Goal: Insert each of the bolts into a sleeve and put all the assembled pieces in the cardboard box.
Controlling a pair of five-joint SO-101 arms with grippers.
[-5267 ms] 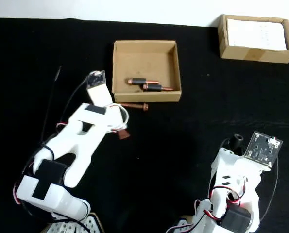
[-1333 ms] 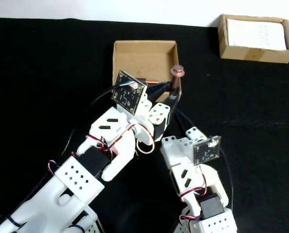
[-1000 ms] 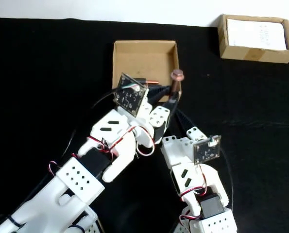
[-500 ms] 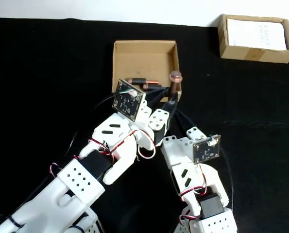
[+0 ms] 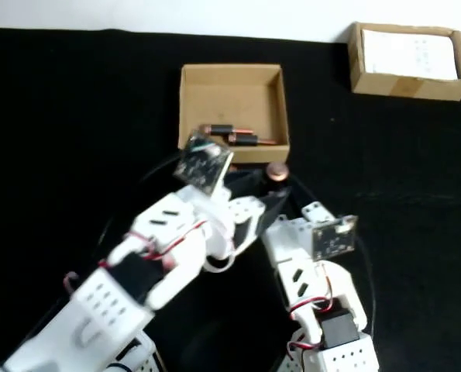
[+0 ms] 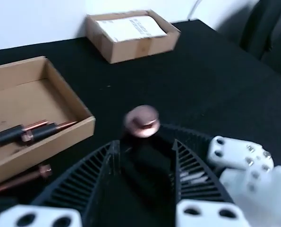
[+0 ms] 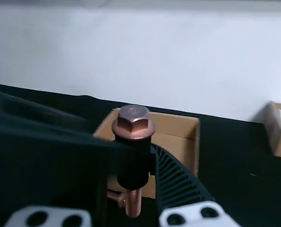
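Observation:
A copper bolt (image 7: 133, 124) stands upright through a black sleeve (image 7: 133, 165), and my right gripper (image 7: 134, 163) is shut on the sleeve. From above, the bolt head (image 5: 276, 170) lies just in front of the cardboard box (image 5: 230, 71). My left gripper (image 6: 144, 147) is open, with a finger on either side of the same piece (image 6: 141, 121) and not pressing on it. Two assembled pieces (image 5: 230, 134) lie inside the box. One bare bolt (image 6: 23, 177) lies on the table against the box's front wall.
A second cardboard box (image 5: 407, 84) holding white paper stands at the far right corner. The two arms cross closely in front of the task box, with the right arm's white gripper body (image 6: 239, 161) beside my left fingers. The table top is black cloth.
The arms, once apart, have met at the box. In the last second the sleeved bolt came from over the box's front right corner back toward the arms, and the left arm drew back.

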